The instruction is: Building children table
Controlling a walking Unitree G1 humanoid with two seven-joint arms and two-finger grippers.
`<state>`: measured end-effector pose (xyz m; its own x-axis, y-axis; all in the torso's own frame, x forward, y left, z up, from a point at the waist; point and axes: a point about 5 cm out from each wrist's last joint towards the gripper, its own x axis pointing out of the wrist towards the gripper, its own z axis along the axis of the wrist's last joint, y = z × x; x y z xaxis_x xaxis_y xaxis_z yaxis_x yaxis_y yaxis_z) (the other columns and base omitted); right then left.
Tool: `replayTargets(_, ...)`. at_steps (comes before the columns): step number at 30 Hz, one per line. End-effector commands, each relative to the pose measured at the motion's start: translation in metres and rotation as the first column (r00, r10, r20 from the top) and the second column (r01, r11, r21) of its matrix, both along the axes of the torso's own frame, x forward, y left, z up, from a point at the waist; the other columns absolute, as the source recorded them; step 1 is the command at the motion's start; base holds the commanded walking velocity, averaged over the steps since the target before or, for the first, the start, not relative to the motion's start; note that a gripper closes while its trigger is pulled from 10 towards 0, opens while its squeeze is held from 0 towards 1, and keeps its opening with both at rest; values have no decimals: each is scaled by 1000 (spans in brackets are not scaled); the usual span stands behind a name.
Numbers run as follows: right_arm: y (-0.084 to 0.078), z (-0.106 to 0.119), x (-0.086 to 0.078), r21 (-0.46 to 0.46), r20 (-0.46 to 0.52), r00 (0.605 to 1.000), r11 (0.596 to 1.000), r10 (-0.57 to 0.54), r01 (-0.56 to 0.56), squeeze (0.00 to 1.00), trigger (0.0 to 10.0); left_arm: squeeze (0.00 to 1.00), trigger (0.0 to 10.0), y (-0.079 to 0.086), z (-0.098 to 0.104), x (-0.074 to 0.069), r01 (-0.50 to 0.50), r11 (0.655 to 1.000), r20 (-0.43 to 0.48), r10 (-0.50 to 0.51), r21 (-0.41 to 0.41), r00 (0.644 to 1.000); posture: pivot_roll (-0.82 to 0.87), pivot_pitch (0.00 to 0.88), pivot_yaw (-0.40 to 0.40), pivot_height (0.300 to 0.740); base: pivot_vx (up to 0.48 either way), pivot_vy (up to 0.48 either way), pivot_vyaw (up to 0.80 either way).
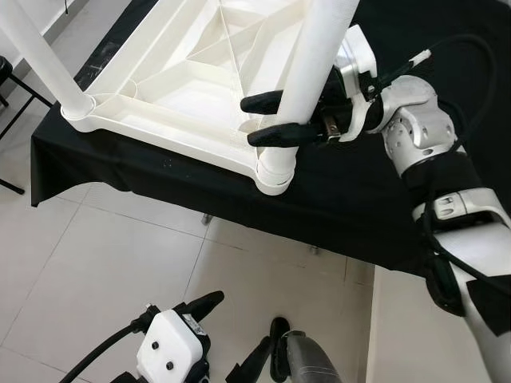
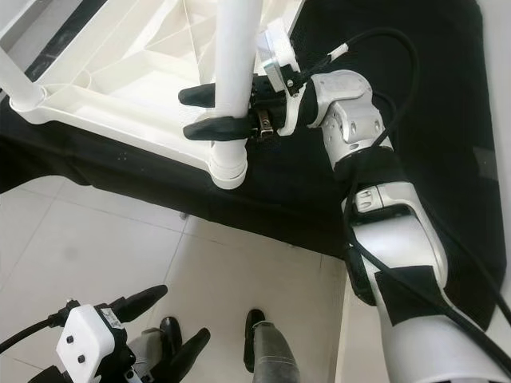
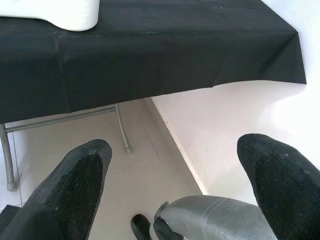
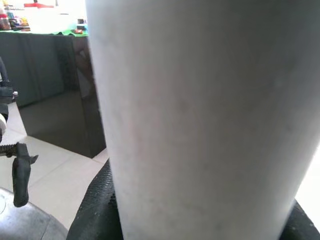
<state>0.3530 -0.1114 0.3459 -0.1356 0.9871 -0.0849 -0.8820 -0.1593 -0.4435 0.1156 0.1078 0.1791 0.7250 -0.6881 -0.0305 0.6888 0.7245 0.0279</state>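
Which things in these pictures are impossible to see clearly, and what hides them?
- Upper end of the white table leg: cut off by the top edge in both eye views.
- Far corners of the upturned white tabletop: cut off by the frame edge.
- Pads of the right gripper: in the right wrist view the leg covers them.
- Seating of the leg in its corner socket: the joint is hidden inside.
- Left gripper: hangs idle, open.

The white leg (image 1: 313, 64) ran out of the top edge, so its upper end could not be seen, and it hid the middle of one of the right gripper's (image 1: 271, 120) fingers (image 1: 275, 136). The upturned tabletop (image 1: 160, 88) was cut off at the top. The black cloth (image 3: 150, 50) hid the desk beneath.
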Motion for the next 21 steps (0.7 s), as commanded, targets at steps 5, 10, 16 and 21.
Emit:
replayTargets(5,7,-26,2,-121,-58,998,993,5,-12,0,10000,0,10000,0,-6,-2,6,1000,-25,-5,16,1000,115,426,-53,740,0,0,0)
replayTargets(10,19,-26,3,-140,-44,999,990,22,-28,0,10000,0,10000,0,-6,-2,5,1000,-22,-5,15,1000,108,423,-56,740,0,0,0)
replayTargets(16,28,-27,9,-130,-52,998,991,-40,33,0,10000,0,10000,-1,-7,0,4,1000,-19,-3,14,1000,103,417,-60,740,0,0,0)
replayTargets(21,34,-32,21,-105,-51,975,972,-215,209,0,10000,0,10000,-2,-7,1,2,1000,-15,-2,13,1000,98,413,-65,740,0,0,0)
